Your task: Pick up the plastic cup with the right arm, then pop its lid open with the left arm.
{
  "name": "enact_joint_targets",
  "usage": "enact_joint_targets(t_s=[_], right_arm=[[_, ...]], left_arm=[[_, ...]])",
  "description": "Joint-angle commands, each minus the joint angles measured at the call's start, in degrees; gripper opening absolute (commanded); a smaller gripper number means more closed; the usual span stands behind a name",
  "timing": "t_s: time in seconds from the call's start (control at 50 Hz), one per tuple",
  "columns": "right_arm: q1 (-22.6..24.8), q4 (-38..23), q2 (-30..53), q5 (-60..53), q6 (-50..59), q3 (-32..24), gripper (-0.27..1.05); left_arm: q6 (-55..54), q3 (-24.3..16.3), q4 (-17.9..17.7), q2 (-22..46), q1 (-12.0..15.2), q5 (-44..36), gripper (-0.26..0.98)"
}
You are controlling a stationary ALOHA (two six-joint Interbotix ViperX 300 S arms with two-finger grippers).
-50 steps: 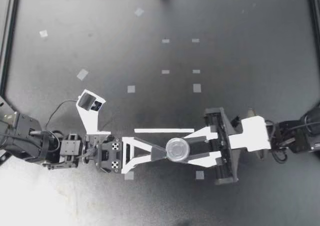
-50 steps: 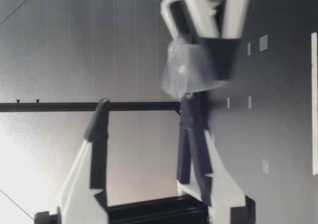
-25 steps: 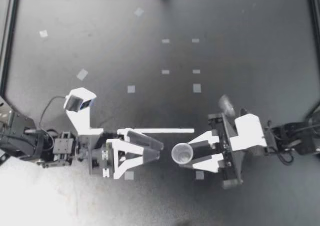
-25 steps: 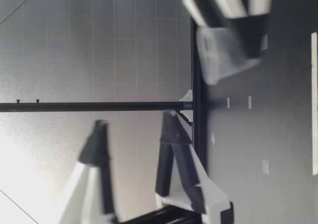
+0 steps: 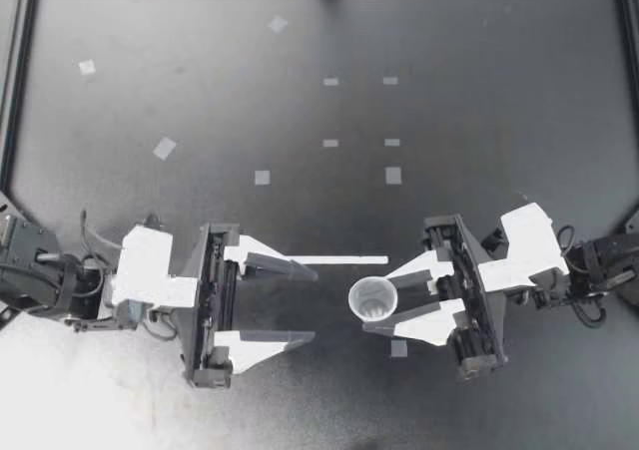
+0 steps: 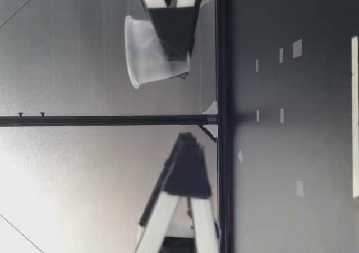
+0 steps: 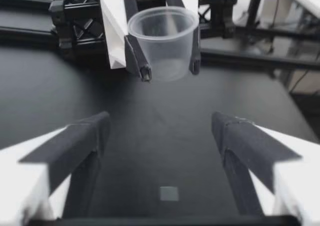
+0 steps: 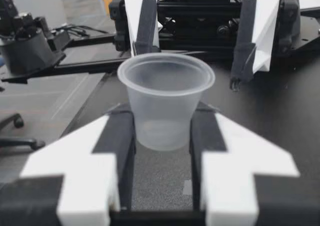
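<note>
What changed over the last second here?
My left gripper drew back from the clear cup and rolled flat, fingers wide open. My right gripper lifted the cup higher above the table, still shut on it. The tape marks stayed put.

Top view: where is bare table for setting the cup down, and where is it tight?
Bare: the table from the tape squares out to its far rim, on both sides. Tight: the near edge, where my left gripper, open, faces my right gripper, which holds the cup.
</note>
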Motion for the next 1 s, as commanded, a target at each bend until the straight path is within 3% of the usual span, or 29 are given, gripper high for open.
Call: enact_joint_targets(t_s=[0.0,0.52,0.98], right_arm=[[0.4,-0.1,-0.9,-0.3,-0.2,-0.5,0.28],[0.4,-0.4,-0.1,0.4,-0.4,-0.7,0.28],[0.4,-0.4,-0.1,1.1,-0.4,-0.8,0.28]], left_arm=[[1.2,-0.4,0.2,-1.1,-0.1,0.4,0.73],[2.5,-2.7,0.2,-1.0,-0.1,7.8,0.73],[2.7,-2.7,0.2,-0.9,0.0,8.3,0.73]])
